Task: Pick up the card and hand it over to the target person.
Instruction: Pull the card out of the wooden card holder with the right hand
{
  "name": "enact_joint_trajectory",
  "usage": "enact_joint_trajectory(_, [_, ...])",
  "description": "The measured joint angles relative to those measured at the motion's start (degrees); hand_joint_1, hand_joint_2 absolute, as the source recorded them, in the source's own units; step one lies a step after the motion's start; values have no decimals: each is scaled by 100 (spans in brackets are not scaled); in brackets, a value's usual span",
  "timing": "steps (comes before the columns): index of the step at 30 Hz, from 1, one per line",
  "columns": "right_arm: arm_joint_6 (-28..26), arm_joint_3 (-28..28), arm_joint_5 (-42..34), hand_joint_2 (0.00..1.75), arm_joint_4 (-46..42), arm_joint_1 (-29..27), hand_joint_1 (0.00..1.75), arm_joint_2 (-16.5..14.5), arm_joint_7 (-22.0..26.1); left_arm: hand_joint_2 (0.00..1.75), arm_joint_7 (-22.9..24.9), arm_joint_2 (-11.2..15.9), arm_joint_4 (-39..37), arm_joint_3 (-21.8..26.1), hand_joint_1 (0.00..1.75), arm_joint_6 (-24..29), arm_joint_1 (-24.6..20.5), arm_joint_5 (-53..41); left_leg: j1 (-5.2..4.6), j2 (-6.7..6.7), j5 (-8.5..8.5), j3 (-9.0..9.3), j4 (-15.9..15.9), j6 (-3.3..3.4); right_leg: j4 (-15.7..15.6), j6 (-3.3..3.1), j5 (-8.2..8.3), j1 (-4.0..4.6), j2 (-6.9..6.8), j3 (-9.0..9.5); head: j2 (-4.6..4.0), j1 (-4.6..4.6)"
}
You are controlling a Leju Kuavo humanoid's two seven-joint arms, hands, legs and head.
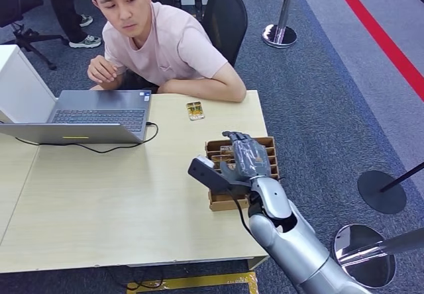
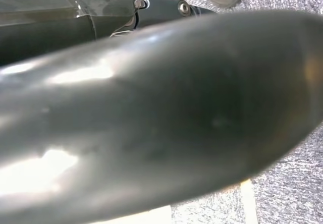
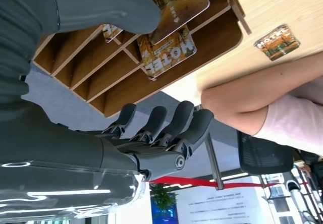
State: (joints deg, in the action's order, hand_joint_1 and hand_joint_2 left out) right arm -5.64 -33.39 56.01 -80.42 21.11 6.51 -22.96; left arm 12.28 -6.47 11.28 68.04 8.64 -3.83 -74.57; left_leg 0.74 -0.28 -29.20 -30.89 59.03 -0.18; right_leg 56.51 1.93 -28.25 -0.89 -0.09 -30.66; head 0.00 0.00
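Note:
A wooden card holder point(image 1: 271, 147) stands on the right part of the table, with hotel cards point(image 3: 167, 52) upright in its slots point(image 3: 114, 77). Another card point(image 1: 195, 110) point(image 3: 277, 42) lies flat on the table in front of the seated person point(image 1: 165, 42). My right hand point(image 1: 240, 158) point(image 3: 152, 138) hovers over the holder. Its fingers point(image 3: 179, 120) are spread and slightly curled, and the thumb point(image 3: 103, 7) stands apart near the cards. It holds nothing. The person's forearm point(image 3: 247, 93) rests on the table's far edge.
An open laptop point(image 1: 95, 115) with a cable lies at the table's point(image 1: 100, 195) left. A black chair point(image 1: 225, 16) stands behind the person. Stanchion bases point(image 1: 279, 36) point(image 1: 364, 254) point(image 1: 382, 191) stand on the carpet to the right.

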Motion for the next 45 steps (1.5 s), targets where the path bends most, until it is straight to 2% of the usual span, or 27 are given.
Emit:
enact_joint_trajectory(16, [122, 61, -30, 175, 44, -2, 72, -8, 73, 0, -12, 5, 2, 7, 0, 3, -3, -13, 0, 6, 1, -1, -1, 0, 0, -2, 3, 0, 6, -3, 0, 0])
enact_joint_trajectory(33, [185, 96, -19, 175, 161, -209, 66, 98, 63, 0, 13, 23, 2, 22, 0, 10, -2, -27, 1, -1, 1, 1, -2, 0, -3, -1, 1, 1, -1, 2, 0, 0])
enact_joint_trajectory(45, [178, 325, 0, 175, -27, -465, 78, 213, -29, 0, 17, 33, 7, -16, 0, 4, 11, -92, 1, -2, 2, 0, -3, 0, -4, -2, 2, 2, -2, 1, 0, 0])
